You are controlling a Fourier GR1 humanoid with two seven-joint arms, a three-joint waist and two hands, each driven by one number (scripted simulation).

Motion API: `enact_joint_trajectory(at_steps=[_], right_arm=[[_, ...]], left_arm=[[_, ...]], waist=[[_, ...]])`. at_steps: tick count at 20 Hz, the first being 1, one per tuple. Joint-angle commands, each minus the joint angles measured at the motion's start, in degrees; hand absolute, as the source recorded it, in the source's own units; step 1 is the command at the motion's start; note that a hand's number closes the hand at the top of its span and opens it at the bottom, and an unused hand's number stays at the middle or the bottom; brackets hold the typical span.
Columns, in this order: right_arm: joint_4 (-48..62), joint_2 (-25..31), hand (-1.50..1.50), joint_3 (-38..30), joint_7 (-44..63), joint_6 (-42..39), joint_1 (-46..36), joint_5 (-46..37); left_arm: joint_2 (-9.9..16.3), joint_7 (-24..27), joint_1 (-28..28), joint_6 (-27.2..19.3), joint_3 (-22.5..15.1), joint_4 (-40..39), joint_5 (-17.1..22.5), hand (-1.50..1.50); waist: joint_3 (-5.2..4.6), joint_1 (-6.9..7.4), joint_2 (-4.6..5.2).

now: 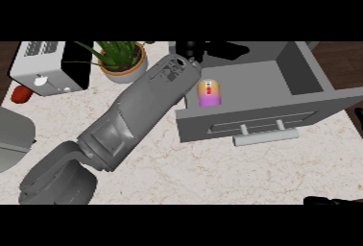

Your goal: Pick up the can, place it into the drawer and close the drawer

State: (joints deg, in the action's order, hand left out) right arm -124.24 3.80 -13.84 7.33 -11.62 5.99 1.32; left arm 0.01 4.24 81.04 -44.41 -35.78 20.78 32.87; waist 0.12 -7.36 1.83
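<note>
Lying inside the open drawer (312, 81) at its left end, the can (208, 93) looks placed, so the left hand (190, 49), whose fingers I cannot tell as open or curled, should withdraw clear before pushing the handle (266, 137).

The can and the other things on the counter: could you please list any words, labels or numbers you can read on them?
No text can be read.
Can, inside the open drawer: small red and white marks on its label, too blurred to read.
Toaster: a vent grille and knobs, no lettering visible.
Plant pot: no marking.
</note>
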Motion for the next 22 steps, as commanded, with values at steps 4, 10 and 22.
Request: enact_joint_trajectory(at_steps=[4, 10, 22], right_arm=[[-3.99, 4.48, -1.50, 1.05, -3.60, -1.34, 0.00, -8.44], [-1.50, 7.24, -1.50, 3.15, -5.82, -1.29, -2.60, -16.24], [4.68, 11.83, -1.50, 14.07, -7.40, 3.09, -6.05, -44.30]], left_arm=[[0.00, 1.29, -0.56, -0.40, 1.44, 1.54, 4.03, -1.50], [0.00, 2.12, -0.99, -3.27, 0.29, 5.71, 6.76, -1.50], [0.00, 1.61, 2.20, -4.53, 0.19, 5.01, 7.18, -1.50]], waist=[[-0.06, 0.23, -0.11], [-0.03, 2.16, -0.59], [-0.09, 5.90, -1.43]])
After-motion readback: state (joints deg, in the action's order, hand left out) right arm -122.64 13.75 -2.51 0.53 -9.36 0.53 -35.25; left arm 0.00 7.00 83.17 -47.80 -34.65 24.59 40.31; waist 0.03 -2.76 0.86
